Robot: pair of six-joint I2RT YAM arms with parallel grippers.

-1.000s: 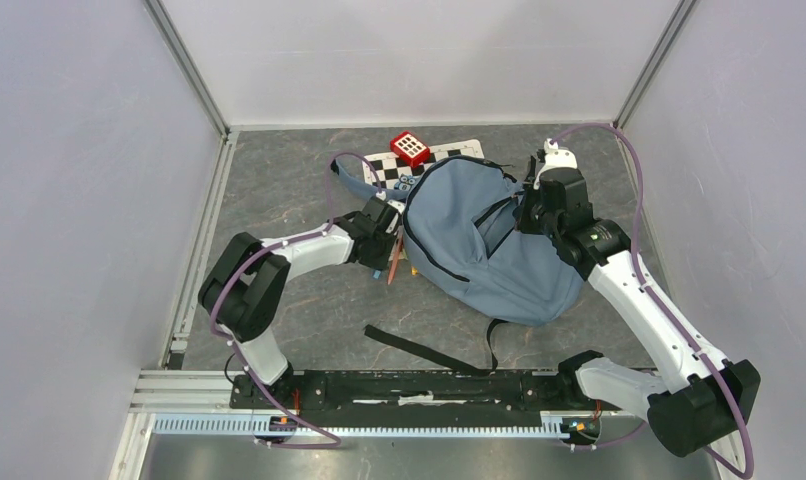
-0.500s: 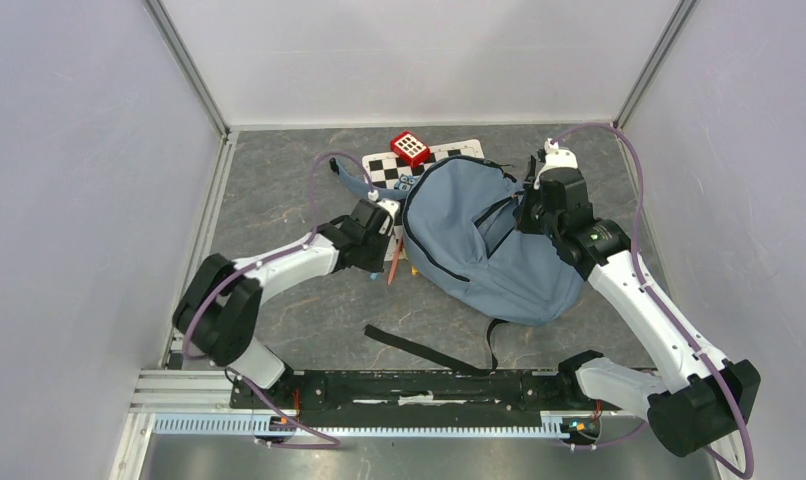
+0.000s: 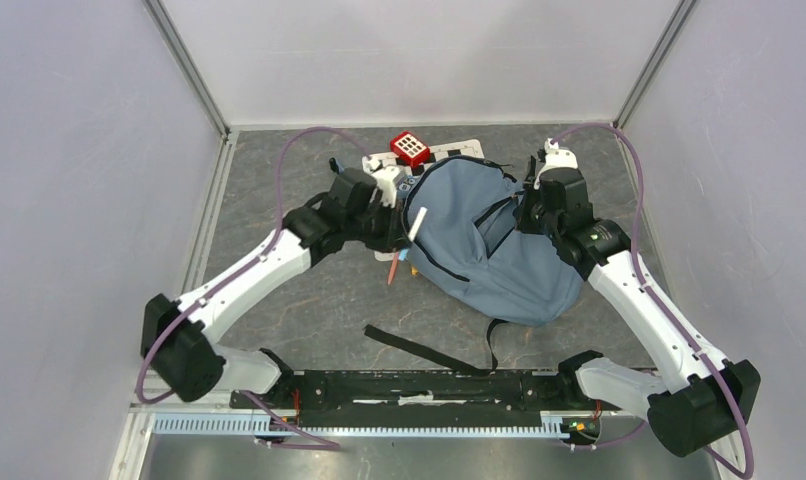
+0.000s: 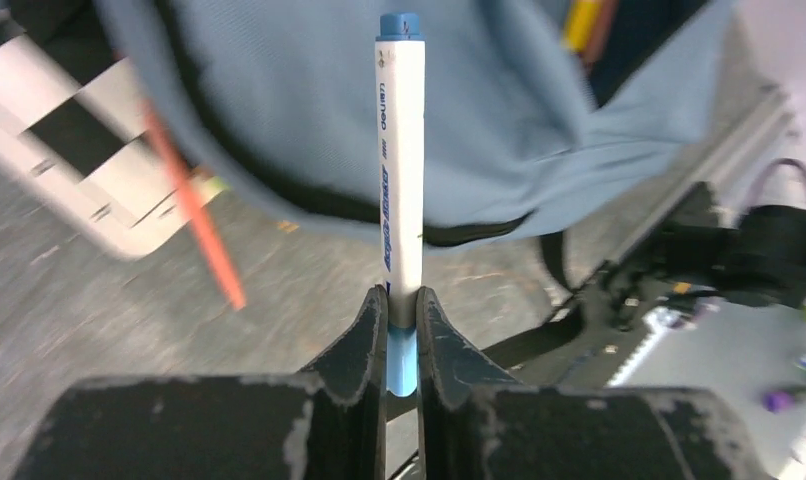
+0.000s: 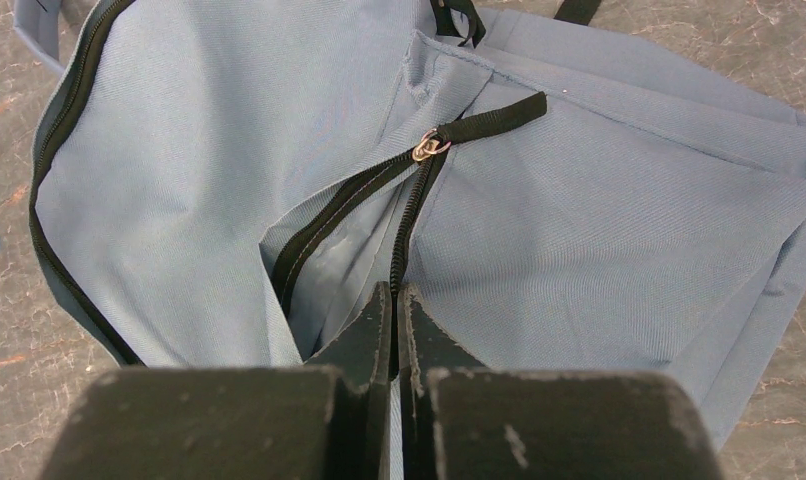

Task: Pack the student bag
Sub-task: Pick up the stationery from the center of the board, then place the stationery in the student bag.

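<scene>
1. The student bag is lying mid-table. Grey table is showing to the bag's left and on its near side, where a black strap is trailing out.
2. The left gripper is hovering at the bag's left edge, its jaws narrowed tight onto a white marker whose blue cap is pointing at the bag.
3. The right gripper is pinching fabric beside the bag's open front zipper, jaws almost touching.
4. An orange pencil is showing blurred by the bag's left edge. Behind the bag, a checkered sheet is lying partly covered, with a red block nearby.
</scene>
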